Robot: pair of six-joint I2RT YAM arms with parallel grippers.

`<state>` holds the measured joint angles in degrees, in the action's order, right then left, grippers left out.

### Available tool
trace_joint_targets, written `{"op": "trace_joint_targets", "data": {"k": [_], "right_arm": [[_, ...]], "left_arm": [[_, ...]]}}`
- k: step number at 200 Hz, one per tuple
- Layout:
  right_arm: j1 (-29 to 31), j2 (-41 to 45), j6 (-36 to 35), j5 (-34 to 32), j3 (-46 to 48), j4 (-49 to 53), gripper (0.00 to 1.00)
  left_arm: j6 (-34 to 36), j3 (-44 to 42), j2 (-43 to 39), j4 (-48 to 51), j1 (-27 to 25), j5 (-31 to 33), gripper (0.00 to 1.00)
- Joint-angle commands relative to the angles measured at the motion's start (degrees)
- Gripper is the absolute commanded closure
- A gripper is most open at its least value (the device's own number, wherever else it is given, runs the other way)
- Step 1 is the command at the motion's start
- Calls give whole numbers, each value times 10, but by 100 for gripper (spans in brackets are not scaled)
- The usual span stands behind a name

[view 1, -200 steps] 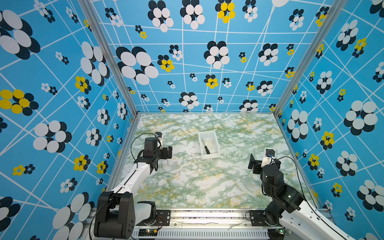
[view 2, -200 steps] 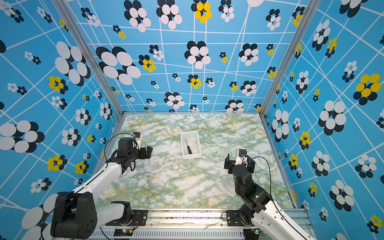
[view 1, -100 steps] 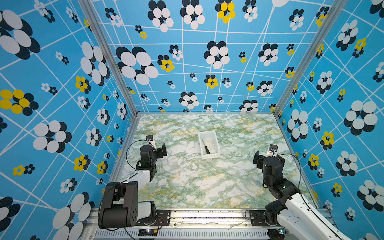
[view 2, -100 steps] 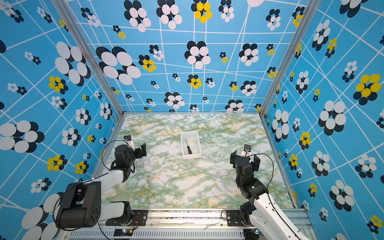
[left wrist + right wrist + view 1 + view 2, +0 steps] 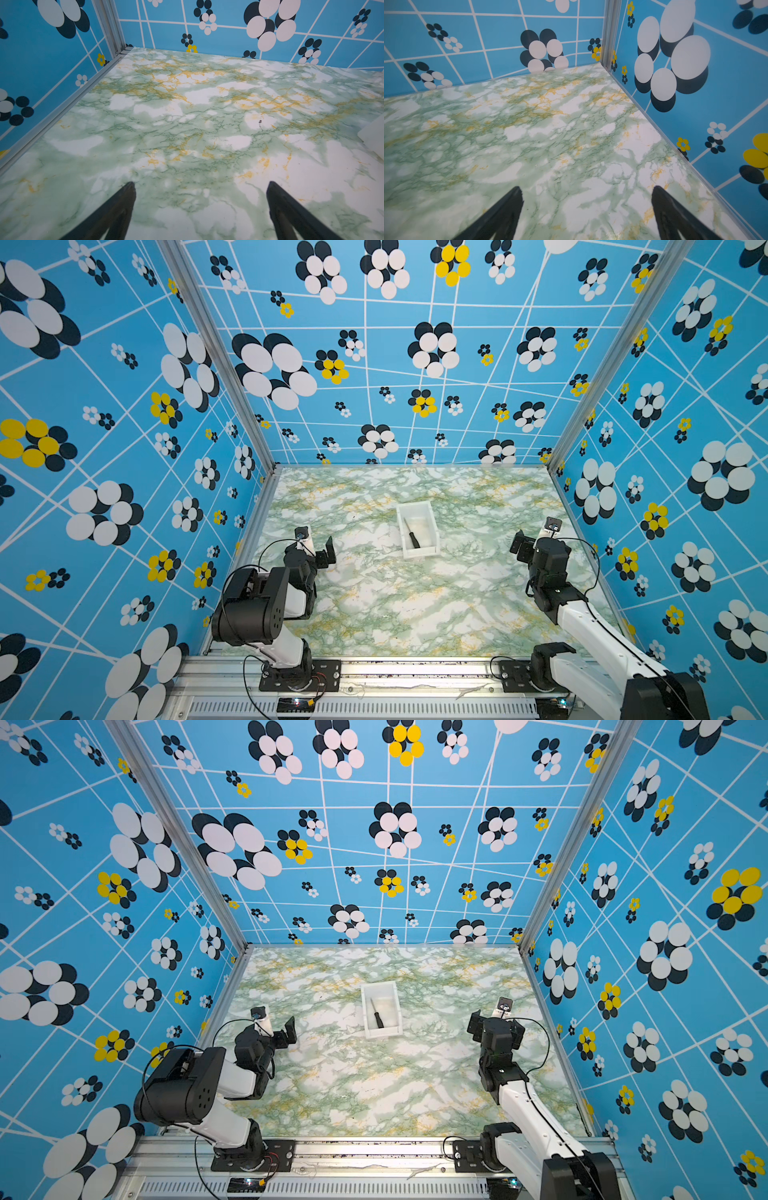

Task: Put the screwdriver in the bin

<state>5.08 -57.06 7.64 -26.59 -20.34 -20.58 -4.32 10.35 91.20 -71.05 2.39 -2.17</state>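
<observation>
The marbled green table [image 5: 374, 605] fills the lower middle of both top views, and I see nothing on it but one container.

That white bin [image 5: 422, 552] sits at the centre of the table, its long side running up and down the frame. It lies between my two arms and a little above them in the frame, and I cannot call either arm clearly nearer. A white corner at the right edge of the left wrist view looks like this bin.

The left hand [image 5: 200, 184] is released. Its two dark fingers [image 5: 122, 199] stand wide apart with only bare table between them. The right hand [image 5: 587, 188] is released too, spread just as wide and grasping nothing. It faces the table's far right corner, away from the bin.

The screwdriver [image 5: 411, 534] lies flat inside the bin, along the bin's length and tilted slightly. Its black handle points to the lower edge of the frame and its thin shaft to the upper left. It is well apart from both hands, so I judge the task done, with no further reach needed.
</observation>
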Motion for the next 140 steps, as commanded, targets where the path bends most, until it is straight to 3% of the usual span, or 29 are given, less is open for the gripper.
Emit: {"op": "trace_joint_targets", "data": {"k": [1, 41, 92, 140], "right_arm": [[-11, -43, -14, 26, 16, -136, 1], [-12, -152, -48, 62, 31, -274, 1], [-13, -142, -47, 89, 54, -285, 1], [-12, -219, -59, 101, 48, -342, 1]], "left_arm": [[7, -4, 4, -73, 1, -3, 1], [7, -2, 0, -61, 1, -7, 1], [6, -5, 2, -71, 1, -3, 1], [6, -6, 3, -74, 1, -2, 1]]}}
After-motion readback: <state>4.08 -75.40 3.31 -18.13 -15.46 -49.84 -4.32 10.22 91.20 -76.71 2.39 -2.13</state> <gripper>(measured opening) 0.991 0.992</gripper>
